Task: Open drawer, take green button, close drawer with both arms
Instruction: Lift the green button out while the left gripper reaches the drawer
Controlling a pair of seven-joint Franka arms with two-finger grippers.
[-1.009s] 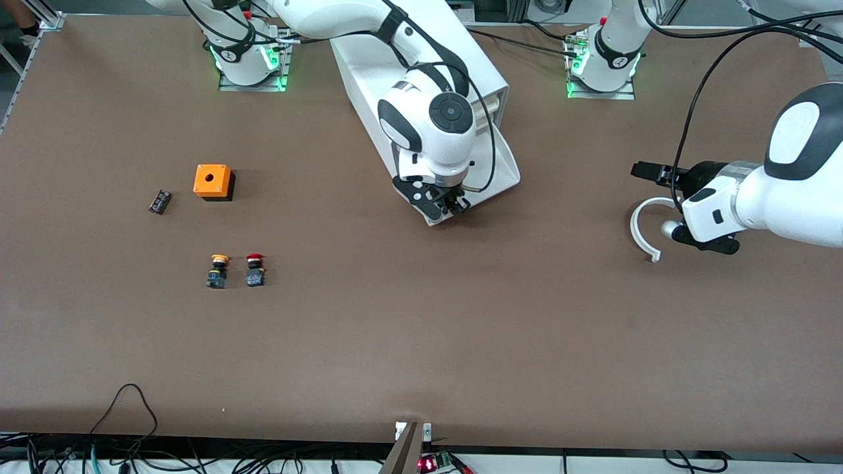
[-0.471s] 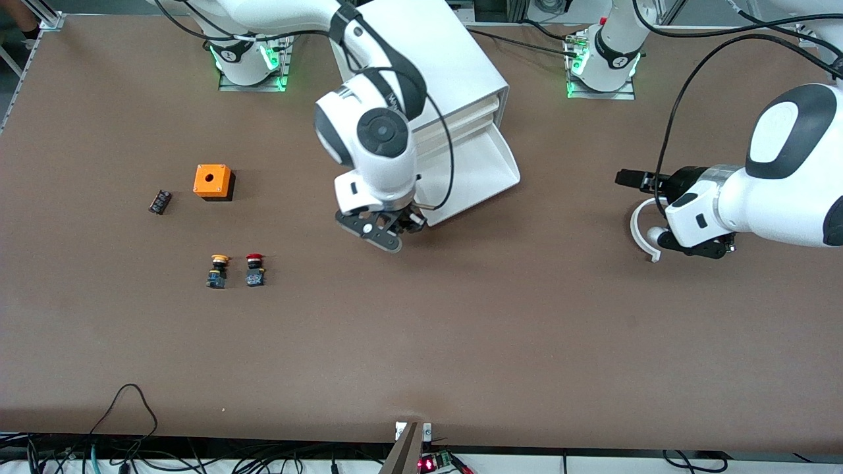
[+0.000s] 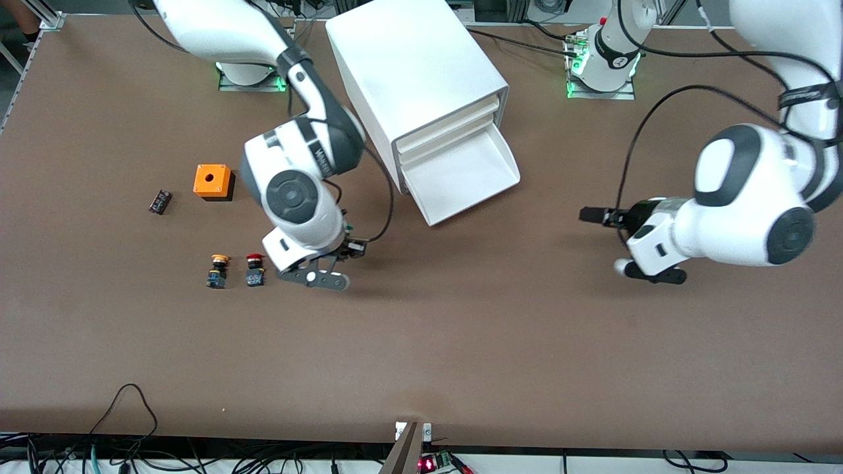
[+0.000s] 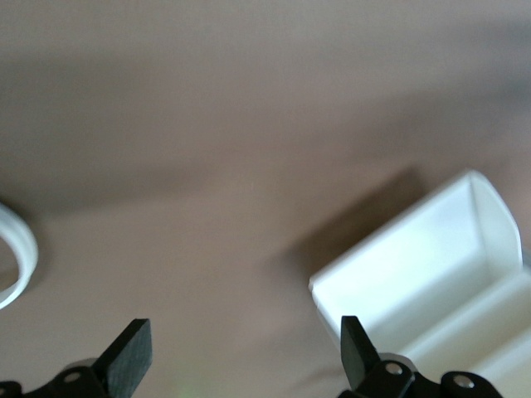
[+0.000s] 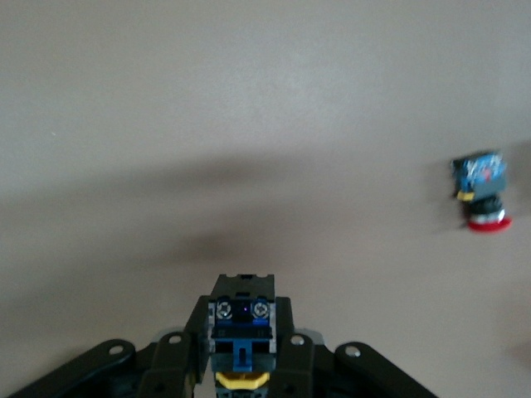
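Two sets of jaws differ. The right gripper (image 5: 241,348) is clenched on the button (image 5: 241,319), over the brown worktop (image 3: 461,342) at three o'clock of the red button (image 3: 255,270). The left gripper (image 4: 242,340) gapes, holding nothing, with the open drawer (image 3: 461,178) at its ten o'clock.

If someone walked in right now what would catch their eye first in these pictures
Probably the big white cabinet between the arm bases, its bottom drawer pulled out. Next, the right gripper, shut on a button with a black and blue body, over the table beside the red-capped button. The left gripper hangs open toward its own end.
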